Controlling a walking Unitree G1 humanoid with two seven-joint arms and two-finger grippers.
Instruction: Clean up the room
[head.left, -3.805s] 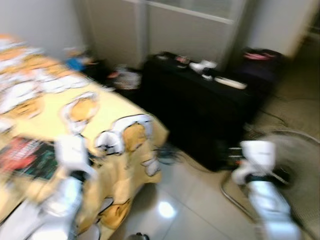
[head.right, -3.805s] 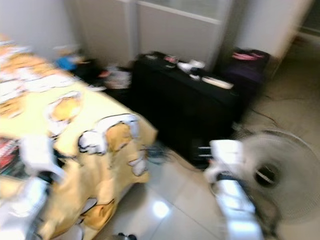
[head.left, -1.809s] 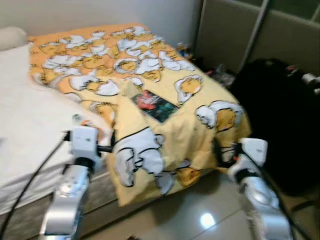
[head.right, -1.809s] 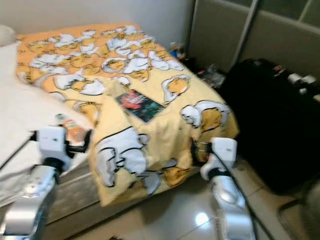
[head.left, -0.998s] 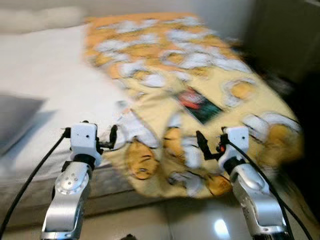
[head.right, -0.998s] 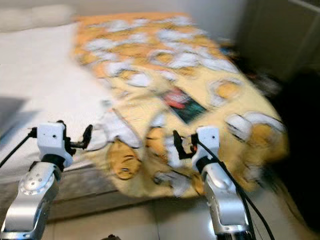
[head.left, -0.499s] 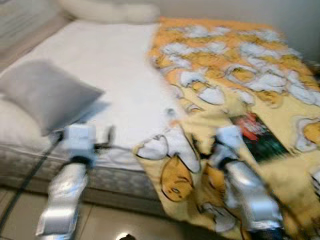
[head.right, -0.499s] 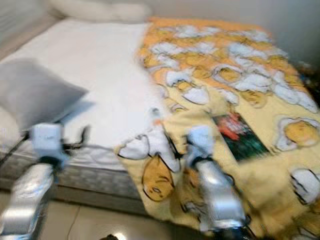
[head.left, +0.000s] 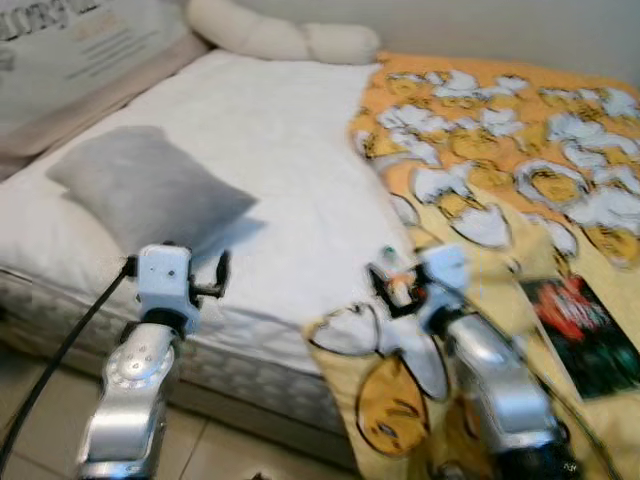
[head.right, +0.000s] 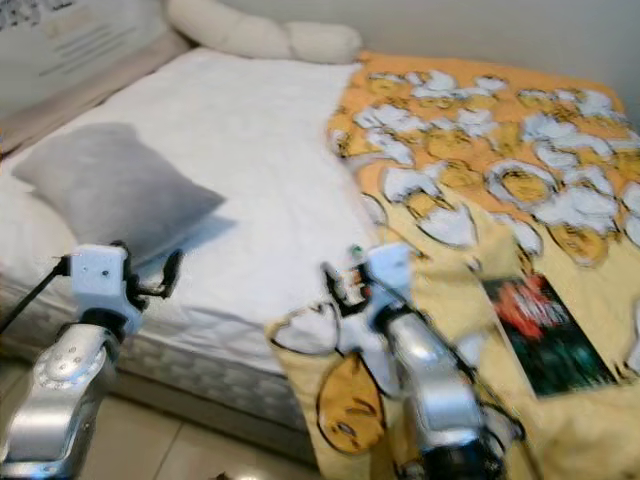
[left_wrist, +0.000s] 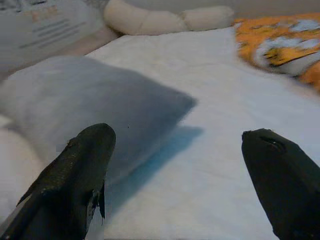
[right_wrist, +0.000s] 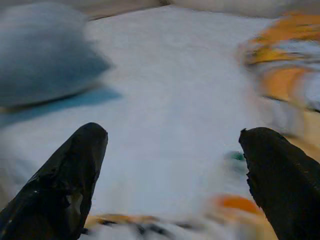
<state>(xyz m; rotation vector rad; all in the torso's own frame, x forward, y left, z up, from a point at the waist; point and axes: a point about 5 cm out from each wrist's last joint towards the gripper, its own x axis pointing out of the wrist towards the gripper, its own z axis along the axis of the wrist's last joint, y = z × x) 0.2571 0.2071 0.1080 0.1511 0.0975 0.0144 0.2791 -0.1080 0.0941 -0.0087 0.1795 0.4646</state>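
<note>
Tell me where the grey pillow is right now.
In the left eye view the grey pillow lies on the white mattress at the robot's left, just beyond the left gripper.

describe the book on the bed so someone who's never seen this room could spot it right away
Start from the bed, white sheet on one side, and a yellow blanket printed with white-and-orange cartoon shapes on the other. The book lies flat on that blanket, near the bed's foot edge on the robot's right. It is a dark rectangle with a red patch on its cover, the only dark, straight-edged thing on the blanket.
</note>
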